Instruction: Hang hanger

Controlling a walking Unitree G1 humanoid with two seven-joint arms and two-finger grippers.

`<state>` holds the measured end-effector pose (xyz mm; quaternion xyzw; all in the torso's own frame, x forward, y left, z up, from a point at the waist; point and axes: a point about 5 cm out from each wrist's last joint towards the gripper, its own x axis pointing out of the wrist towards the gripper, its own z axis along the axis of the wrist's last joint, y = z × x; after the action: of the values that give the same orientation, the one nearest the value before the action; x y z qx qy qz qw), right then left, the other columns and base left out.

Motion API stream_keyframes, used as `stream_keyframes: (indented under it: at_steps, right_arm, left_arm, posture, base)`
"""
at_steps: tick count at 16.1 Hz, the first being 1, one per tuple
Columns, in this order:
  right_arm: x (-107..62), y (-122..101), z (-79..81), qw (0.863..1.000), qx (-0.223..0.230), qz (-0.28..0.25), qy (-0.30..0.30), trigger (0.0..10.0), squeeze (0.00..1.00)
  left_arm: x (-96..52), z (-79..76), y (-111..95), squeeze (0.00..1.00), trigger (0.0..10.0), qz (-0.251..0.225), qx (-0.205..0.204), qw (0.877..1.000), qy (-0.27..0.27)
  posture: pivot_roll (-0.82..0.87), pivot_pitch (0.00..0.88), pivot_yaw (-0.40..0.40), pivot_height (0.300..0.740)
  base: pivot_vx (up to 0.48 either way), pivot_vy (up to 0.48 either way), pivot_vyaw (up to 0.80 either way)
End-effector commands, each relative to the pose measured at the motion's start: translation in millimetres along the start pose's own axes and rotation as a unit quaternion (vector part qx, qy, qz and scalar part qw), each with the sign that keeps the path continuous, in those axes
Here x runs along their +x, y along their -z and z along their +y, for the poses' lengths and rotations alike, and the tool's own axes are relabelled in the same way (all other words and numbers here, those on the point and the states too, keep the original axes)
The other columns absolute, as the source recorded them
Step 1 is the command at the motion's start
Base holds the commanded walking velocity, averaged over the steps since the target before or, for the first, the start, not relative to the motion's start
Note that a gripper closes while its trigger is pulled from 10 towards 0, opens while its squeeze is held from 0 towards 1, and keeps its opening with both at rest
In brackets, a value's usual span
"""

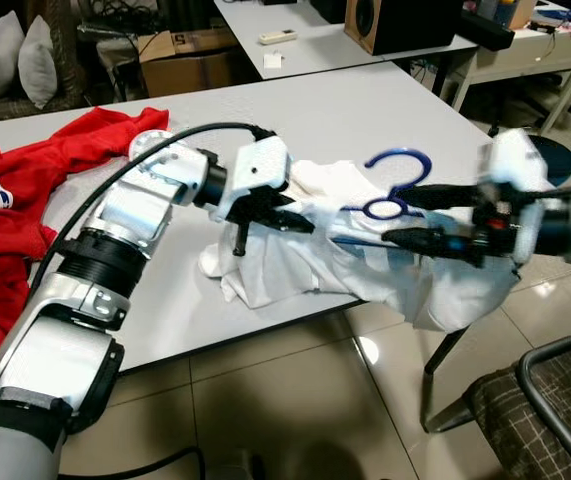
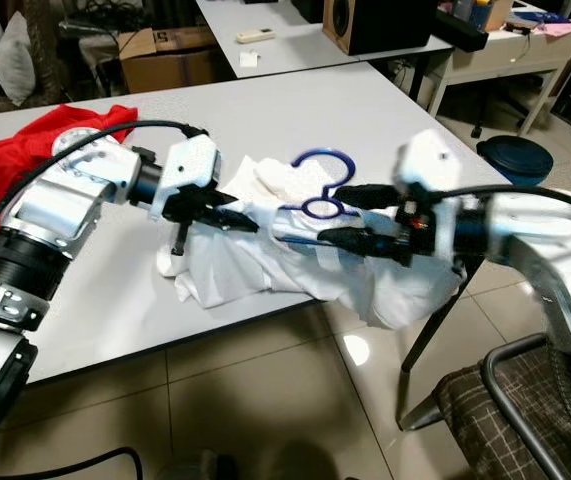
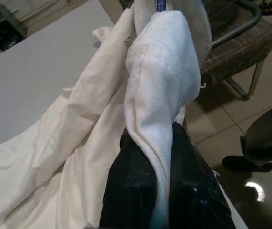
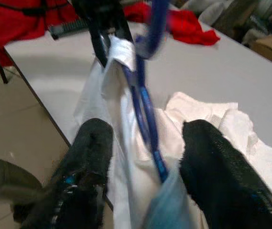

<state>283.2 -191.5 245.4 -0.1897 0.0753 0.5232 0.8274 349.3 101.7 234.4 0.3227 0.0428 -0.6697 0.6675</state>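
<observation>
one blue hanger (image 1: 397, 182), thin with a curled hook, sits inside one white shirt (image 1: 305, 255) of soft crumpled cloth at the near edge of a smooth grey table (image 1: 365, 110). the left gripper (image 1: 283, 217) has its two black fingers pinched together on a fold of the shirt. the right gripper (image 1: 405, 216) has its two fingers apart, one on each side of the hanger's neck. one red garment (image 1: 25, 190) lies bunched at the table's left end. one plaid-cushioned chair (image 1: 545, 410) stands on glossy tiles.
</observation>
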Motion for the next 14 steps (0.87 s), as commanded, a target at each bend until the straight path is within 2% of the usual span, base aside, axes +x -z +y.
stream_keyframes:
  at_steps: [1, 8, 14]
  right_arm:
    - [3.3, -1, -2.2, 1.0, -0.006, 0.012, 0.003, 0.0, 0.0]
    - [21.1, 9, 4.0, 1.0, 0.008, 0.026, -0.015, 0.0, 0.0]
    - [23.9, 15, 3.1, 0.999, 0.021, 0.035, 0.002, 0.0, 0.0]
  left_arm:
    - [2.0, -0.3, -4, 0.0, 0.0, 0.015, 0.023, 1.0, 0.0]
    - [8.4, -1.0, 1, 0.0, 0.0, 0.03, 0.027, 0.999, -0.009]
    - [6.0, 2.4, 0, 0.0, 0.0, 0.032, 0.028, 0.999, -0.025]
  posture:
    - [-0.03, 0.0, 0.041, 0.74]
    - [-0.03, 0.0, 0.038, 0.74]
    - [-0.03, 0.0, 0.036, 0.74]
  base:
    - [0.0, 0.0, 0.0]
    - [0.0, 0.0, 0.0]
    - [0.0, 0.0, 0.0]
